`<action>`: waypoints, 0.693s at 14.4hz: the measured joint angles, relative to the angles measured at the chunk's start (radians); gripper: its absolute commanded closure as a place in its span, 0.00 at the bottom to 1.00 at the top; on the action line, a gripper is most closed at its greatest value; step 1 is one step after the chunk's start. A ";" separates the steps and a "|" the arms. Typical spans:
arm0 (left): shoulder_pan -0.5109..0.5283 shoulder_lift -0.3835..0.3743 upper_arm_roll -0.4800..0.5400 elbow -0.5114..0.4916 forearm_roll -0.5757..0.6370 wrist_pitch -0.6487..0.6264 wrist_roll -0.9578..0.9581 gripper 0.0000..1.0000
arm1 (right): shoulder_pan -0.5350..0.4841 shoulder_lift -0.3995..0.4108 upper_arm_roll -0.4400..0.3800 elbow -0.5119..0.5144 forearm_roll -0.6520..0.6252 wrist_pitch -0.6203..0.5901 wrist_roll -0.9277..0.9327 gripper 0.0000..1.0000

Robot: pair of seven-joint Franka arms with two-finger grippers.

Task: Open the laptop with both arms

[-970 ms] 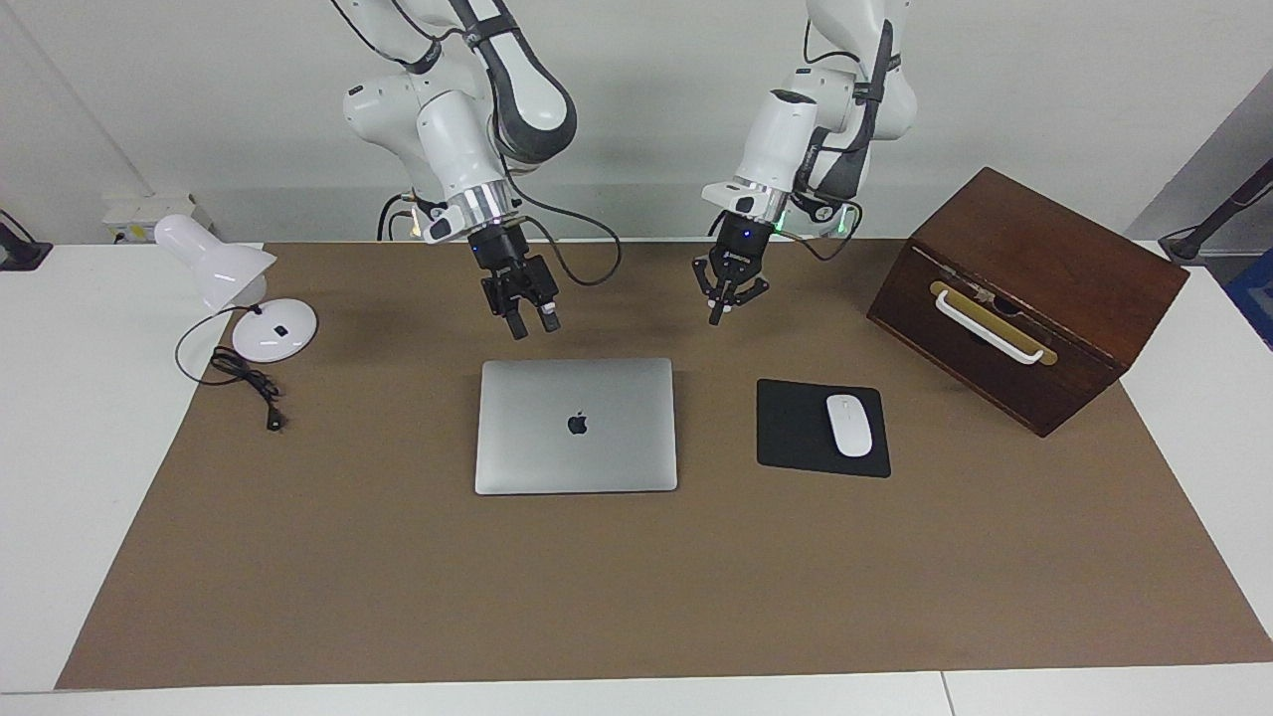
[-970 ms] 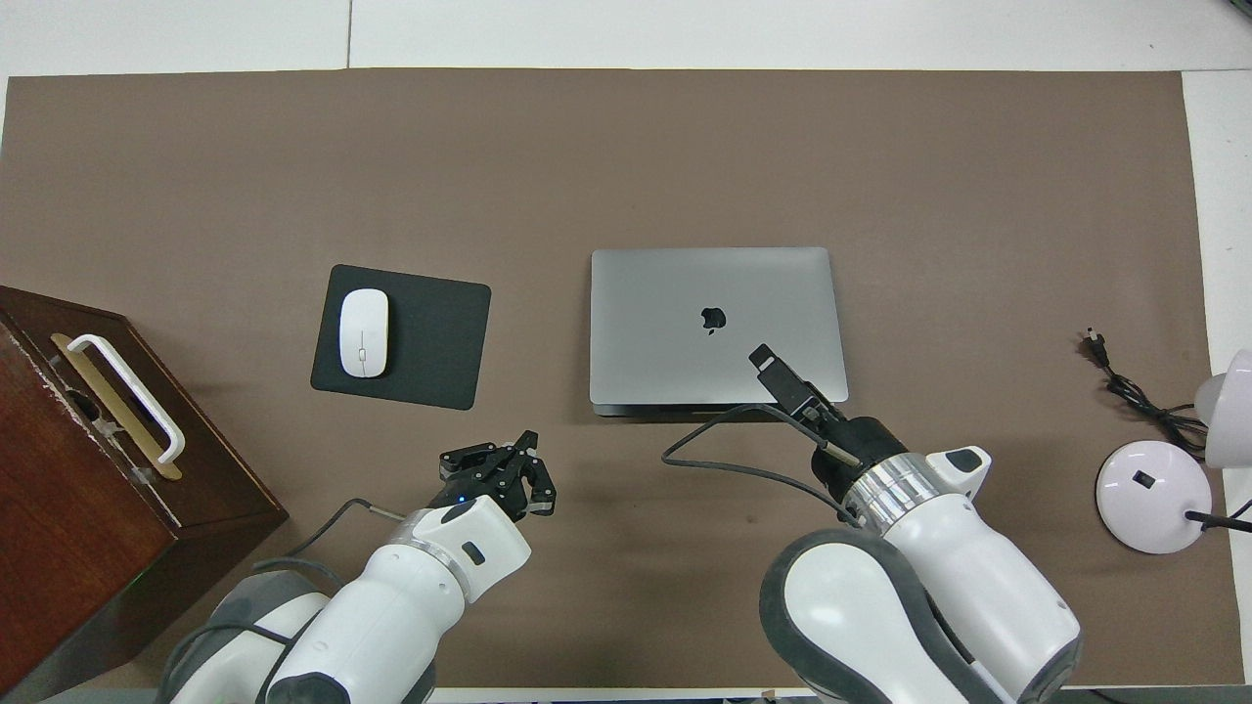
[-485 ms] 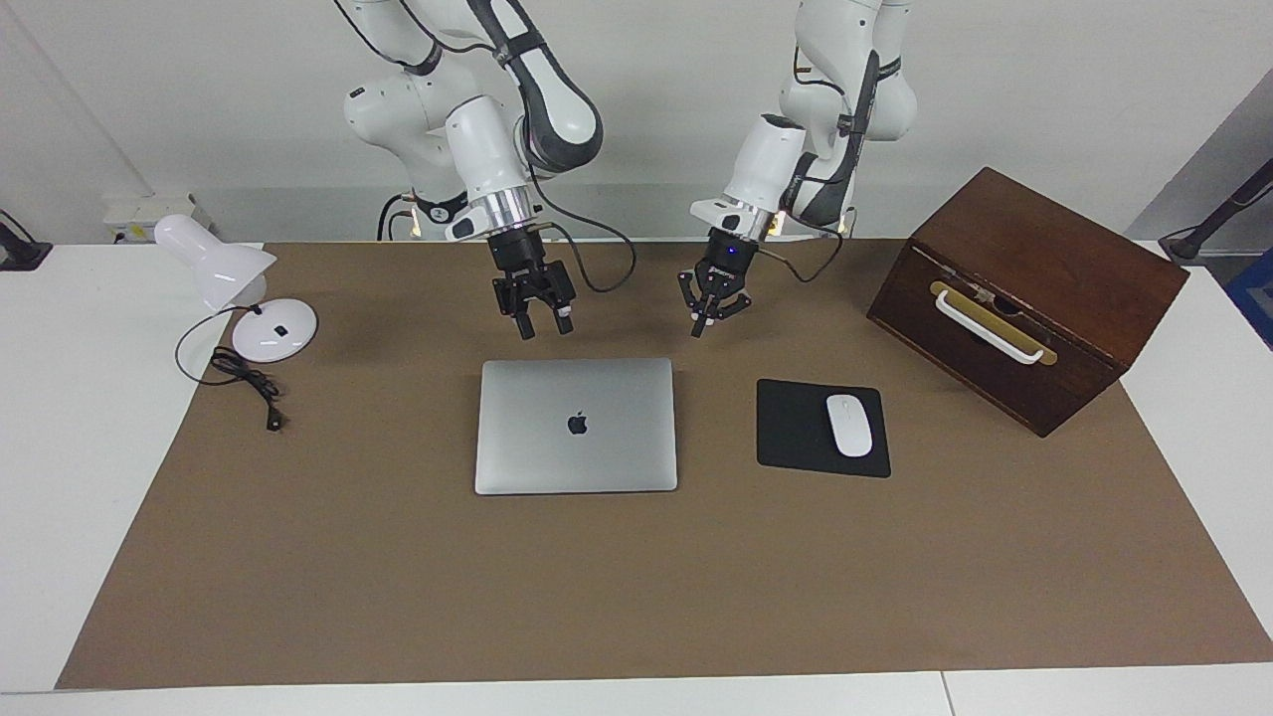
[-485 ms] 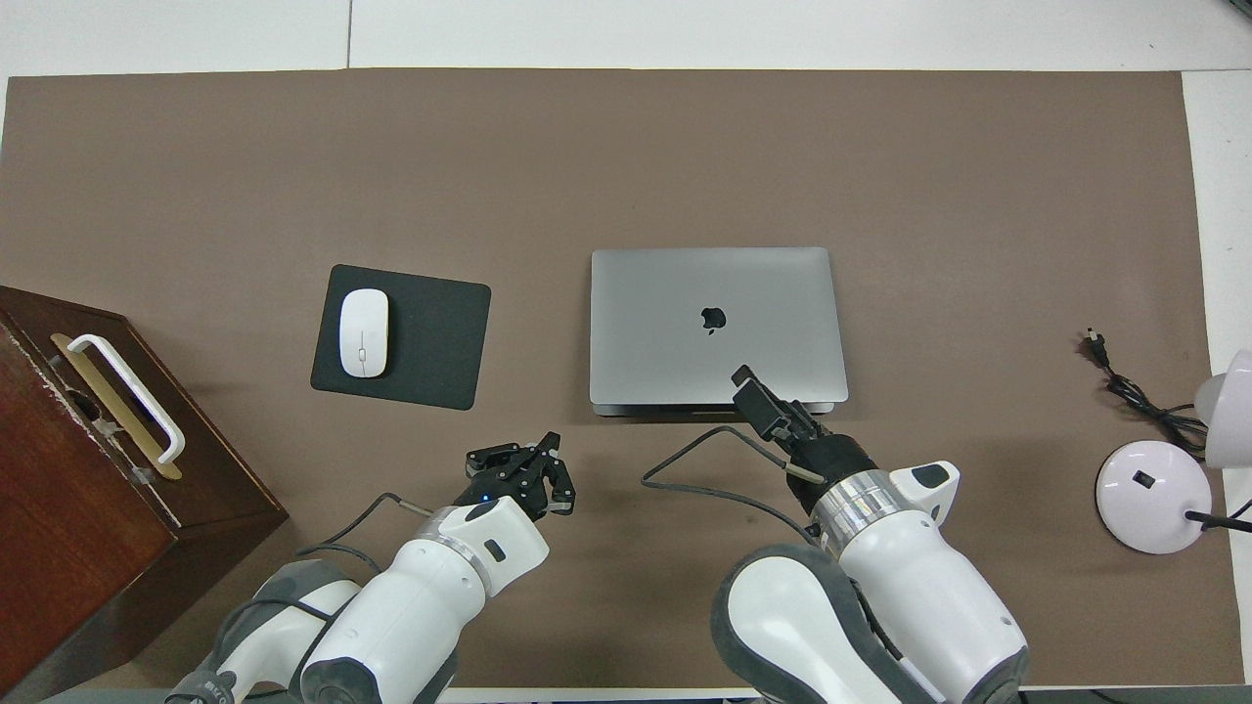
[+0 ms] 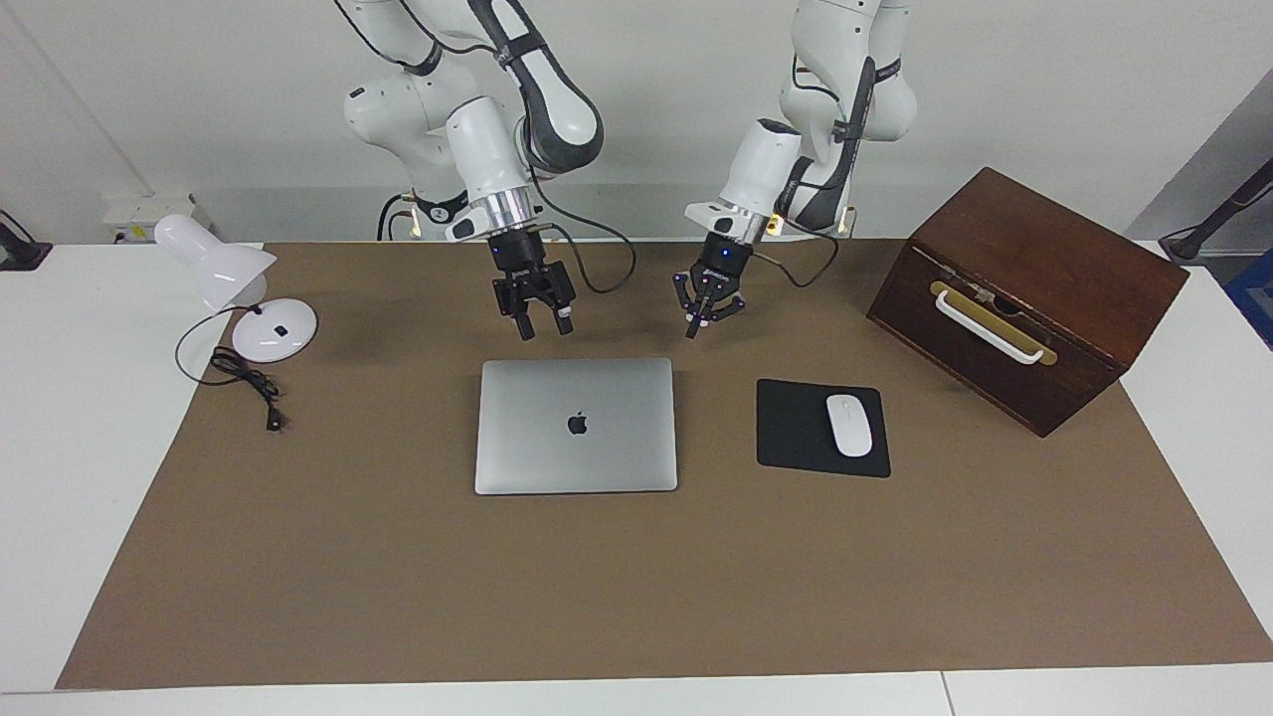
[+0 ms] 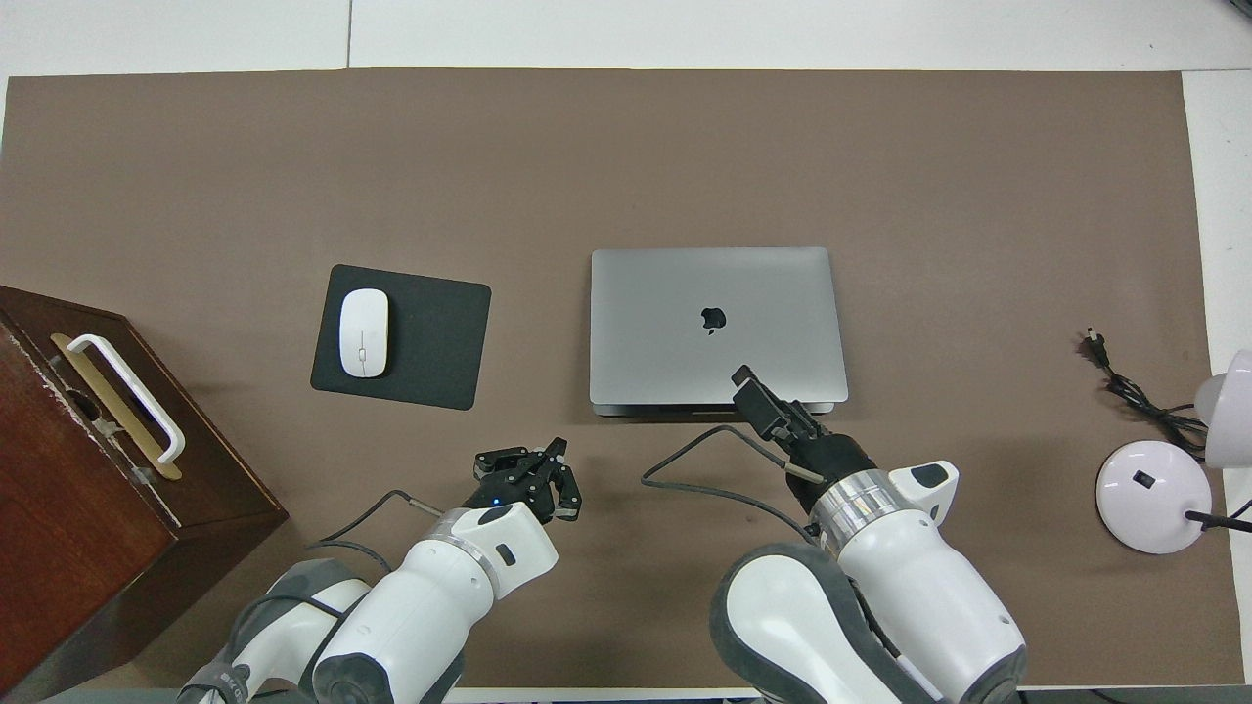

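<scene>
Laptop (image 5: pixel 576 426): closed, lid down and flat on the brown mat (image 5: pixel 636 597), apple logo up, about mid-table. Its edge nearest my bases faces both of my grippers.

Right gripper (image 5: pixel 542 329): mine, coming from the right arm's base. It hangs in the air over the mat just at the laptop's near edge, toward the right arm's corner of the lid. In the facing view it sits at about 11 o'clock from the logo. My fingers (image 5: pixel 525 327) point down and stand apart, with a clear gap between the two tips; they hold nothing and touch nothing.

Right gripper, overhead view (image 6: pixel 748 383): its tip overlaps the lid's near edge at about 5 o'clock from the logo; the facing view shows it raised, so no contact.

Left gripper (image 5: pixel 694 329): mine, from the left arm's base. It hangs over bare mat just off the laptop's near corner on the left arm's side, at about 1 o'clock from the logo in the facing view. Fingers drawn together to a point, holding nothing.

Left gripper, overhead view (image 6: pixel 558 489): over bare mat, apart from the laptop, at about 7 o'clock from the logo.

Mouse pad (image 5: pixel 796 426): black, flat beside the laptop toward the left arm's end, apart from it.

Mouse (image 5: pixel 849 425): white, lying on the pad.

Wooden box (image 5: pixel 1034 288): dark, white handle, at the left arm's end.

Desk lamp (image 5: pixel 239 283): white, at the right arm's end, its cord (image 5: pixel 244 383) loose on the mat.
</scene>
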 measured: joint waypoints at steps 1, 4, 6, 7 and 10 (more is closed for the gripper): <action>-0.002 0.015 0.000 0.002 0.000 0.013 0.008 1.00 | 0.001 0.007 0.000 0.000 0.000 0.000 0.000 0.00; -0.004 0.078 0.000 0.028 0.000 0.042 0.035 1.00 | 0.010 0.027 0.000 0.000 0.009 0.000 0.000 0.00; -0.005 0.118 0.000 0.055 0.000 0.052 0.051 1.00 | 0.024 0.031 0.000 0.000 0.010 0.014 0.000 0.00; -0.006 0.136 0.000 0.066 0.000 0.064 0.059 1.00 | 0.031 0.031 0.000 0.000 0.010 0.025 0.000 0.00; -0.007 0.190 0.001 0.098 0.000 0.096 0.086 1.00 | 0.061 0.031 0.000 0.000 0.015 0.066 0.000 0.00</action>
